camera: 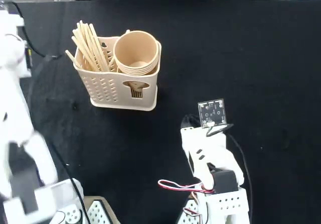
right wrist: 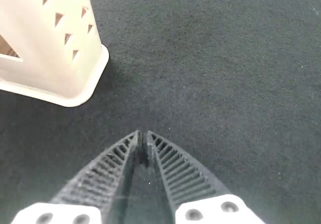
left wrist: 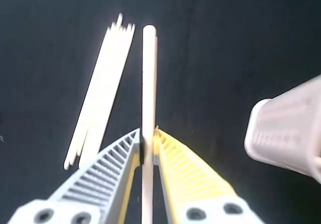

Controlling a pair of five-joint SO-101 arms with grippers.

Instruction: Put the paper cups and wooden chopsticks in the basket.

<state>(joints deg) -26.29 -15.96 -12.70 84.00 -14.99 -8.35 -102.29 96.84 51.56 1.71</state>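
Note:
A cream basket [camera: 120, 88] stands on the black cloth, holding a bundle of wooden chopsticks [camera: 90, 45] and a stack of paper cups [camera: 135, 53]. My left gripper [left wrist: 148, 133] is shut on two wooden chopsticks [left wrist: 149, 78], which point straight out from its tips. More chopsticks [left wrist: 100, 93] lie together on the cloth beside the held ones. The basket's corner [left wrist: 286, 133] shows off to one side in the left wrist view. My right gripper [right wrist: 142, 133] is shut with nothing in it, above the cloth a short way from the basket's base [right wrist: 55, 58].
The right arm [camera: 210, 158] sits folded at the front of the table, to the right of the basket. The left arm [camera: 15, 113] stands along the left edge. Black cloth [camera: 251, 58] covers the table.

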